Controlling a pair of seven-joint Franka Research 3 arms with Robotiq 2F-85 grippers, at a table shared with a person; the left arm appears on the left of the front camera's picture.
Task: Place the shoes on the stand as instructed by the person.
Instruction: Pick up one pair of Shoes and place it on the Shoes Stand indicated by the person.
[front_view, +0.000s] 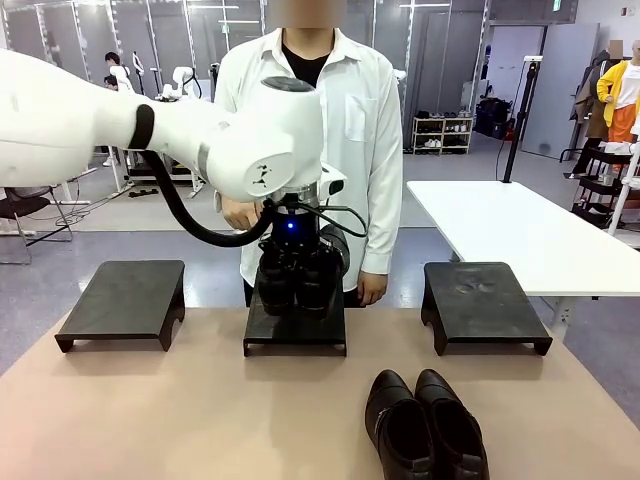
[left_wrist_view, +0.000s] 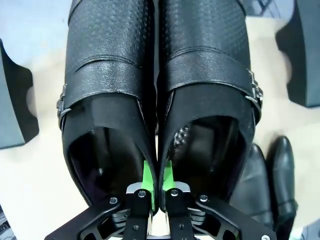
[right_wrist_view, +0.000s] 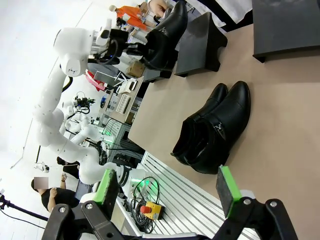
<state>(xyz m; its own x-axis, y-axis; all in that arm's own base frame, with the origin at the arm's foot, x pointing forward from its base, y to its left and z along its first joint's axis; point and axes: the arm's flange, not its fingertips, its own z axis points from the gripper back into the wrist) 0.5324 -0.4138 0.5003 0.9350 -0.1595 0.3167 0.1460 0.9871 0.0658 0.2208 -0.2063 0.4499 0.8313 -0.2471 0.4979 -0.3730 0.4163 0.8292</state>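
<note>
From the front, the pair of black leather ankle boots (front_view: 300, 278) is at the middle low black stand (front_view: 295, 336), before the person in the open white shirt (front_view: 360, 130) — whether the soles touch it I cannot tell. The left wrist view adds the grip: the left gripper (left_wrist_view: 157, 180) is clenched on the boots' two inner walls. The right gripper (right_wrist_view: 167, 192) is spread wide, holding nothing — facing the pair of low glossy black dress shoes (right_wrist_view: 215, 130) on the tan table (right_wrist_view: 280, 125).

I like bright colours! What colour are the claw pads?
Green pads, clearest in the right wrist view.
</note>
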